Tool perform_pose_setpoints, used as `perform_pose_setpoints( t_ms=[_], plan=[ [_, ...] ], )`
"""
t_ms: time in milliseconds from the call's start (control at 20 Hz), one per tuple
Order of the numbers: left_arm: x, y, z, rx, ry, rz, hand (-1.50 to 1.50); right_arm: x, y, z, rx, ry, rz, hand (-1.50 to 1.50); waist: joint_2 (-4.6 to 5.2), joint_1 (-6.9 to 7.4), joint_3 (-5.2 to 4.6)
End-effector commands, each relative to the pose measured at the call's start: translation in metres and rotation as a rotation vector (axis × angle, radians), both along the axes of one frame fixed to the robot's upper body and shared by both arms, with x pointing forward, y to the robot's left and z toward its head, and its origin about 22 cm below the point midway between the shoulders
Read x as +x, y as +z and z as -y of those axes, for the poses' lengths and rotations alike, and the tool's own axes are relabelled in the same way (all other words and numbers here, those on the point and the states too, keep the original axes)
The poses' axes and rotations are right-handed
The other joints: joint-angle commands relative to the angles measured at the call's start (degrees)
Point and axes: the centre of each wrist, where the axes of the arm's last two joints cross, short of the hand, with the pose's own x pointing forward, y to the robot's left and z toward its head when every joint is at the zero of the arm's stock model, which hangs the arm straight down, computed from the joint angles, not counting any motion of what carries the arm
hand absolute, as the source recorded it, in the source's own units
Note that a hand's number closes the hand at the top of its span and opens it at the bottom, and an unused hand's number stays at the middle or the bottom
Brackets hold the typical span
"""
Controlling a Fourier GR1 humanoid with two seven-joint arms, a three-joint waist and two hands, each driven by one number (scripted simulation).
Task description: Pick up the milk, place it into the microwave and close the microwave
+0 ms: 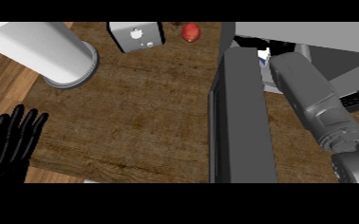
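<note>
On the counter (140, 123), a cylinder (52, 52) stands far left. A box (136, 36) sits at the back, a small round object (191, 32) just right of it. The microwave door (242, 118) stands open at the right.

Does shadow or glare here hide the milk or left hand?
Head view: even light, no glare; the white-and-blue milk carton shows as a sliver between the dark grey microwave door and grey right forearm; the black left hand reads plainly.

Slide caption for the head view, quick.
Right forearm extends past the open microwave door to the milk; left hand rests open, lower left.
</note>
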Motion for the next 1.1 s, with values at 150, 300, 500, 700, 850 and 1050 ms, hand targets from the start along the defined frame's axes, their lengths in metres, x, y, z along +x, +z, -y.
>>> perform_pose_setpoints(
  t_ms=[150, 300, 500, 700, 850, 1050],
  plan=[
    [0.008, -0.002, 0.007, 0.011, -0.022, -0.003, -1.50, 0.000, -0.003, -0.023, 0.105, 0.080, -0.104, -1.50, 0.04, 0.31, 0.16],
    [0.010, 0.000, 0.011, 0.019, -0.030, 0.009, -1.50, 0.000, -0.003, -0.020, 0.131, 0.139, -0.124, -1.50, -0.16, -0.07, 0.15],
    [0.013, 0.002, 0.015, 0.019, -0.056, 0.010, -1.50, 0.002, 0.001, -0.026, 0.185, 0.155, -0.134, -1.50, -0.23, 0.19, 0.15],
    [0.010, -0.004, 0.019, 0.032, -0.050, -0.010, -1.50, -0.003, -0.010, -0.016, 0.187, 0.149, -0.152, -1.50, -0.44, 0.03, 0.13],
    [0.015, 0.001, 0.024, 0.033, -0.054, -0.001, -1.50, -0.005, -0.016, -0.017, 0.199, 0.161, -0.157, -1.50, -0.82, -1.16, 0.13],
    [0.015, -0.001, 0.028, 0.048, -0.053, 0.002, -1.50, -0.010, -0.025, -0.006, 0.193, 0.145, -0.162, -1.50, -0.91, -1.48, 0.09]
  ],
)
